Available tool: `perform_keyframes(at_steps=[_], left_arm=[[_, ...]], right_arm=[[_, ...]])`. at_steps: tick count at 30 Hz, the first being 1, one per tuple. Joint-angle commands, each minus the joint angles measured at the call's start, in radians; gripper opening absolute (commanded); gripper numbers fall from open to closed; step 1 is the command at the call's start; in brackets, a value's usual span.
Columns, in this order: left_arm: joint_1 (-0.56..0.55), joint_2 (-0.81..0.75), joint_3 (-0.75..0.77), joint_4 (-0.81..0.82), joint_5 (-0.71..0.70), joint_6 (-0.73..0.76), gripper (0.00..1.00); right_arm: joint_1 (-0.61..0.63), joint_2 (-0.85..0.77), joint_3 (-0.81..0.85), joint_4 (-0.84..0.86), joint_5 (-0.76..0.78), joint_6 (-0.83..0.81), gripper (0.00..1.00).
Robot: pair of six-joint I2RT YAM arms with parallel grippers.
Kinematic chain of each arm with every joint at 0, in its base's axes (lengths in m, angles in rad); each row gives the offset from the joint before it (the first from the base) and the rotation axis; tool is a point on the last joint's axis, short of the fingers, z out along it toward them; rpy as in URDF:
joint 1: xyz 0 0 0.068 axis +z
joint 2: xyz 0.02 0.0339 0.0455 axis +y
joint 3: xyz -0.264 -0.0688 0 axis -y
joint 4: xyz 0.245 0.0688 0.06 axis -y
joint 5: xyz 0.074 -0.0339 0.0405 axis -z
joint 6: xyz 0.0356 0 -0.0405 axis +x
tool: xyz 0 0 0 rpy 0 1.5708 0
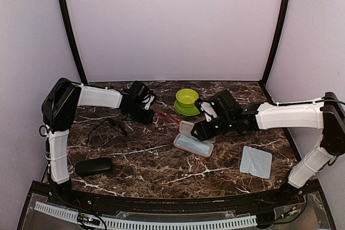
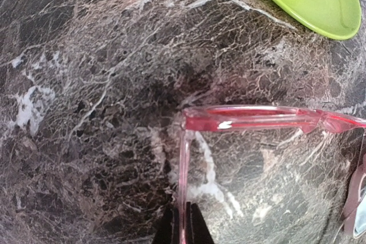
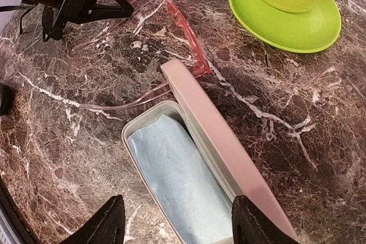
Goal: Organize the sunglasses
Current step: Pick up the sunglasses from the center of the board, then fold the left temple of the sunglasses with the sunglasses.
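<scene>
Because the left hand [image 2: 182, 227] pinches only one thin temple of the red sunglasses [image 2: 251, 117], lying on the bench [image 1: 161, 171] just beside the open pink case [image 3: 229, 141], the frame could swing or slip out when lifted, and the right hand [image 3: 180, 221] hangs wide over that case

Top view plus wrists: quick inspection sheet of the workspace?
surface: dark marble table, no spill seen
job's things: red sunglasses unfolded beside the open pink case; black sunglasses lying apart on the left, ungripped
clutter: black case, green bowl on plate, blue cloth
grippers: left gripper shut on the red pair's temple; right gripper open above the pink case
cables: arm cables run along the arms
surroundings: pale walls, black posts
</scene>
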Motion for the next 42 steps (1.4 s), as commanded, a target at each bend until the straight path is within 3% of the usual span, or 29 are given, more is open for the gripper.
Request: perform_keyframes(at_steps=[1,9,15,24,29,42], left_arm=[[-0.011,-0.007,0.035,-0.057,-0.081,0.008,0.0],[-0.01,-0.111,0.057,-0.125,-0.183,0.059,0.0],[-0.067,-0.265,-0.027,-0.046,-0.103,0.12,0.0],[-0.2,-0.351,-0.042,-0.069,-0.166,0.199,0.0],[-0.244,-0.392,-0.085,-0.018,-0.167,0.214,0.0],[-0.271,-0.448,-0.152,0.08,-0.146,0.235,0.0]], right_arm=[[-0.004,-0.01,-0.009,0.032,-0.014,0.017,0.64],[-0.006,-0.03,0.028,-0.002,-0.005,0.0,0.65],[-0.02,-0.008,0.113,-0.03,-0.116,-0.021,0.73],[-0.061,0.003,0.241,-0.088,-0.253,-0.008,0.88],[-0.128,-0.028,0.198,-0.055,-0.424,0.053,0.94],[-0.165,-0.04,-0.001,0.129,-0.715,0.183,0.91]])
